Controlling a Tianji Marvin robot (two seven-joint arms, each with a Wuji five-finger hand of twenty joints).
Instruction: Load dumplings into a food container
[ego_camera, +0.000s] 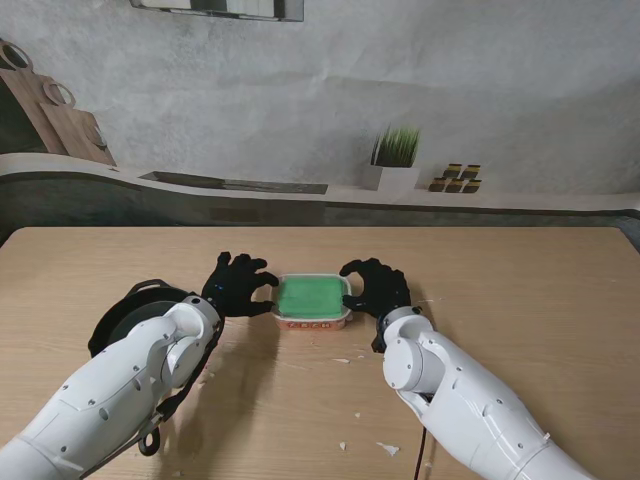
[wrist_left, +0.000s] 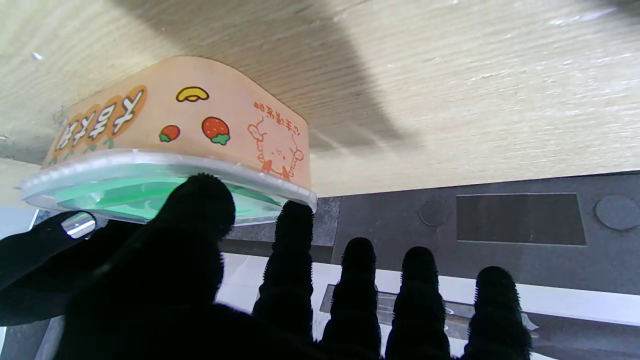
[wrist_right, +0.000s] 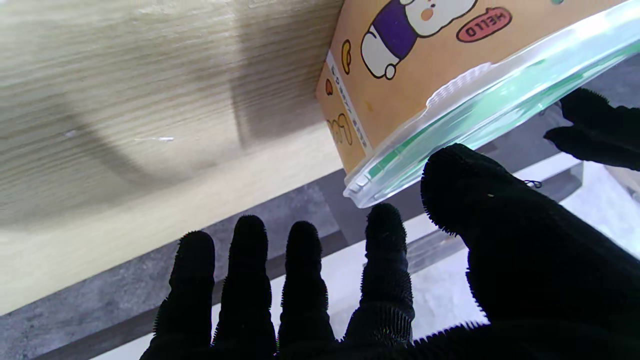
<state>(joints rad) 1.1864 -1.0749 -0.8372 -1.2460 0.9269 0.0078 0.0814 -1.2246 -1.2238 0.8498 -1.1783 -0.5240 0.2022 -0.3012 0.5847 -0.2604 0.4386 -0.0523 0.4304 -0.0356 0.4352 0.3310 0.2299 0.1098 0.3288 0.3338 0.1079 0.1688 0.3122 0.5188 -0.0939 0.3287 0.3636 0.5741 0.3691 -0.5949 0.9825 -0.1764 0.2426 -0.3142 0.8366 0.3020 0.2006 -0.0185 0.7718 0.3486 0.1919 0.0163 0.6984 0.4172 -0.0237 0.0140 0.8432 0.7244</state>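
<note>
Orange paperboard container (ego_camera: 313, 304), green-lidded, sits mid-table between left hand (ego_camera: 238, 285) and right hand (ego_camera: 376, 287), both spread and holding nothing. Probably light, crushable, slick-lidded; grip the short end walls under the rim.

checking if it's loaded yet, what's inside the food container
Cannot be seen: a clear lid with green showing beneath covers the food container. No dumplings are visible. The left hand and right hand flank it, fingers spread.
</note>
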